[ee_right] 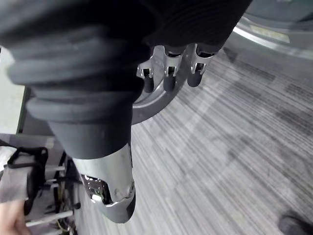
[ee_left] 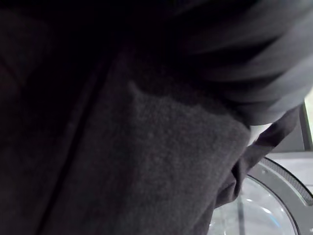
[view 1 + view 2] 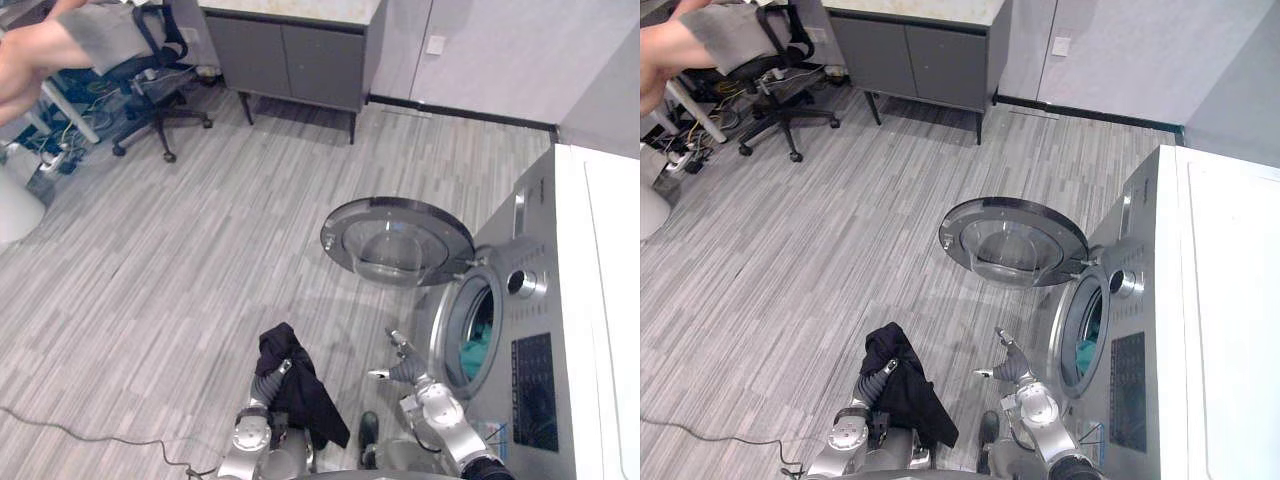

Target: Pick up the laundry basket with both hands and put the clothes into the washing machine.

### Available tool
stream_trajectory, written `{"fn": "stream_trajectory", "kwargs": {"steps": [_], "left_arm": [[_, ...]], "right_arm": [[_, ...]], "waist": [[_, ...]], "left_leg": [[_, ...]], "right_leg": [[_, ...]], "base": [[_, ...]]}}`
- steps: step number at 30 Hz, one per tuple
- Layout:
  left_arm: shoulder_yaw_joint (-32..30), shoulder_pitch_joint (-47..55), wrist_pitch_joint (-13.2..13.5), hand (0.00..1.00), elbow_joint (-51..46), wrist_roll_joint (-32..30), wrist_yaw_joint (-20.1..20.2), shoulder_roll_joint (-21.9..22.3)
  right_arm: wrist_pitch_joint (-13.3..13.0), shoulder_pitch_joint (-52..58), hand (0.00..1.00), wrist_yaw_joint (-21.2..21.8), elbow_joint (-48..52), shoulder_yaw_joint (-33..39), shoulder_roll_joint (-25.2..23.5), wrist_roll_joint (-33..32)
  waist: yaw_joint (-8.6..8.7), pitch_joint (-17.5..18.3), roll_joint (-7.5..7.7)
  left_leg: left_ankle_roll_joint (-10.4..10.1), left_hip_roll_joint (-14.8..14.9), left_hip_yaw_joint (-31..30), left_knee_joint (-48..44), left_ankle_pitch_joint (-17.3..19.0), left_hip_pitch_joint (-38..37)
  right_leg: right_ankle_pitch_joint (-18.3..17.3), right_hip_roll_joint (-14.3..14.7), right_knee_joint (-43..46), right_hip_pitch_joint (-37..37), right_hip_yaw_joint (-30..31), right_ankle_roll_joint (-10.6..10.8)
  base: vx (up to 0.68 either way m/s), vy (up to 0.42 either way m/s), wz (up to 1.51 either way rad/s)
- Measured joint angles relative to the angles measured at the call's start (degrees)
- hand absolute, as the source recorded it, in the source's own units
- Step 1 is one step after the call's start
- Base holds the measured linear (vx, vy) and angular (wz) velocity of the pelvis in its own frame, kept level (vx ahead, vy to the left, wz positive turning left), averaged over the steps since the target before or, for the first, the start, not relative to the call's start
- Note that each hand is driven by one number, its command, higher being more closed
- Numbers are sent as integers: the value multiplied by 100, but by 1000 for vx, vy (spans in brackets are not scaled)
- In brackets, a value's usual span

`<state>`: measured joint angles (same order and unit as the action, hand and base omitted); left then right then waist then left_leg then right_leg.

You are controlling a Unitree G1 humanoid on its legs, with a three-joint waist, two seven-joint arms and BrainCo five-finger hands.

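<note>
Beside the open washing machine [image 3: 530, 330], a black garment [image 3: 297, 390] is held in the left hand [image 3: 270, 380]; the right hand [image 3: 407, 371] is spread and empty. The cloth is probably soft and light, best held at its bunched top.

A garment [image 3: 303, 398] is held in my left hand [image 3: 266, 384]. My right hand [image 3: 406, 371] is to its right, apart from the cloth. Just right of my right hand stands the washing machine [image 3: 590, 300], with its drum opening [image 3: 472, 325] nearest the hand and clothing [image 3: 480, 338] inside. The open door [image 3: 397, 240] juts out ahead of both hands. Far ahead and left of my left hand are an office chair [image 3: 150, 85] and a person [image 3: 40, 50], and a cabinet [image 3: 290, 55] stands far ahead.
</note>
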<state>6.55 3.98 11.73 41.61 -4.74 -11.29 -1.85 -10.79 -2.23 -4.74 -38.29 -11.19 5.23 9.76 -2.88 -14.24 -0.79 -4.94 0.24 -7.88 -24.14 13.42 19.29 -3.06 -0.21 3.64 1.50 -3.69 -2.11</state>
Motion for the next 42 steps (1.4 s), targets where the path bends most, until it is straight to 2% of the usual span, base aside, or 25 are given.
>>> {"fn": "stream_trajectory", "kwargs": {"steps": [2,3,4,5,6,7,8,10,12,13,14,15,16,19,21,23,24,26,28,29,30,31,33,37,42], "left_arm": [[18,-21,3,100,61,0,-2,34],[26,3,1,100,152,3,-7,109],[44,-10,-5,100,218,4,-7,114],[80,-25,-10,100,268,4,-5,59],[79,-23,-11,100,269,4,-7,-26],[73,-62,-13,100,271,4,-15,-172],[62,-96,-21,100,271,4,-34,-243],[34,-58,-25,100,260,6,-55,-346],[1,18,-36,100,223,6,-125,-351],[-8,20,-38,100,190,7,-135,-363],[-68,4,-39,100,92,10,-133,-370],[-93,-63,-38,100,40,10,-125,-389],[-117,-110,-38,100,29,10,-115,-392],[-219,-228,-43,100,89,3,-80,-398],[-225,-196,-43,100,93,5,3,-396],[-228,-156,-60,100,100,12,-3,-367],[-234,-91,-81,100,134,14,-5,-294],[-199,-67,-134,100,147,23,-10,-179],[-102,-174,-141,100,163,64,-47,-98],[-51,-174,-141,100,175,67,-59,-102],[54,-277,-152,100,263,72,-89,-147],[86,-312,-154,100,281,71,-101,-174],[189,-369,-158,100,303,71,-124,-187],[179,-287,-165,100,304,71,-128,-296],[122,-582,-185,100,282,148,-138,-286]], "right_arm": [[-4,-78,0,-55,-163,-6,-27,4],[-3,-38,0,-56,-196,-12,15,10],[0,-14,0,-56,-205,-12,36,13],[4,46,0,-61,-203,-6,-58,35],[1,100,0,-62,-201,-20,-111,45],[1,155,0,-53,-201,-58,-182,64],[2,152,0,-55,-201,-102,-183,64],[8,77,0,-62,-205,-195,-188,113],[4,-78,0,-60,-296,-299,-239,211],[6,-134,0,-59,-351,-324,-272,220],[2,-217,0,-58,-420,-351,-321,268],[1,-306,0,-61,-489,-345,-346,280],[2,-356,0,-60,-549,-343,-353,319],[11,-158,0,-121,-598,-219,-305,440],[15,139,0,-184,-596,-165,-224,436],[18,204,0,-303,-598,-155,-129,425],[47,213,0,-341,-622,-45,-81,417],[104,194,0,-484,-724,247,-78,362],[147,194,0,-625,-942,632,-65,250],[159,204,0,-649,-990,678,-39,242],[239,190,0,-675,-1062,744,-44,189],[239,213,0,-674,-1063,756,-39,179],[241,317,0,-641,-1080,837,-43,111],[275,134,0,-634,-1092,834,-44,-19],[344,-362,0,-654,-1100,832,83,-127]], "waist": [[-48,1,-105],[-143,14,-321],[-107,-11,-369],[-125,1,-217],[-110,22,-129],[-100,108,147],[-104,129,216],[-117,122,259],[-118,106,221],[-121,108,223],[-124,112,227],[-124,113,229],[-119,110,226],[-73,104,214],[-92,89,188],[-93,44,99],[-110,11,28],[-68,-13,-28],[-23,-7,-61],[16,-1,-109],[67,13,9],[78,13,19],[111,3,20],[198,-50,-29],[314,-533,-151]], "left_leg": [[-283,2,-996,610,-176,-71],[-401,303,-1255,714,-271,-250],[-437,384,-1107,586,-719,-271],[-239,292,-730,310,-932,-302],[-118,232,-521,308,-832,-327],[42,134,-103,328,-734,-389],[138,126,212,334,-674,-437],[356,198,1080,471,-637,-693],[523,307,1962,650,-564,-1058],[547,352,2190,690,-543,-1137],[567,436,2647,790,-510,-1220],[568,518,2955,794,-482,-1230],[556,569,3104,787,-470,-1230],[531,753,3315,676,-456,-1461],[312,1198,3301,-267,-275,-1383],[357,1565,2882,-1533,-305,-1010],[307,1524,2351,-1804,-125,-834],[136,1211,1640,-1351,53,-825],[32,861,858,-162,-90,-865],[-81,846,742,146,-249,-929],[-72,762,901,218,-201,-1036],[-70,736,981,235,-199,-1081],[-69,580,1325,198,-199,-1246],[105,578,1930,78,-79,-1408],[282,901,2247,-1165,676,-738]], "right_leg": [[-175,58,134,10,439,188],[-422,235,444,-7,825,329],[-574,262,650,-28,951,406],[-891,140,1080,-179,1251,566],[-984,14,1246,-294,1372,605],[-1047,-161,1544,-542,1566,675],[-1022,-255,1674,-695,1602,675],[-999,-637,2070,-992,906,636],[-1071,-1206,2367,-1075,-998,378],[-1066,-1331,2398,-1063,-1604,240],[-1146,-1543,2399,-949,-2938,102],[-1140,-1589,2259,-901,-3657,113],[-1111,-1578,2121,-857,-3851,150],[-832,-1177,1636,-707,-3442,214],[-794,-835,1316,-522,-3050,196],[-777,-561,1235,-394,-2695,119],[-774,-491,1279,-378,-2442,61],[-771,-487,1346,-434,-2134,65],[-778,-486,1527,-599,-1707,140],[-808,-443,1599,-641,-1603,208],[-872,-518,1746,-779,-1325,321],[-869,-574,1778,-803,-1269,346],[-911,-777,1973,-896,-941,466],[-910,-771,2256,-1208,-255,519],[-1024,-563,3147,-2075,281,632]], "base": [[302,319,-132],[254,337,-155],[206,385,-154],[134,316,-102],[153,361,-133],[151,342,-126],[154,387,-196],[84,276,-186],[62,174,-185],[69,121,-212],[61,87,-190],[67,75,-181],[66,61,-143],[79,-64,-99],[83,-209,-88],[63,-115,-113],[73,-11,-131],[62,84,-100],[70,148,-99],[63,153,-93],[58,103,-56],[69,133,-61],[45,143,-56],[-27,99,-86],[-145,41,-57]]}}
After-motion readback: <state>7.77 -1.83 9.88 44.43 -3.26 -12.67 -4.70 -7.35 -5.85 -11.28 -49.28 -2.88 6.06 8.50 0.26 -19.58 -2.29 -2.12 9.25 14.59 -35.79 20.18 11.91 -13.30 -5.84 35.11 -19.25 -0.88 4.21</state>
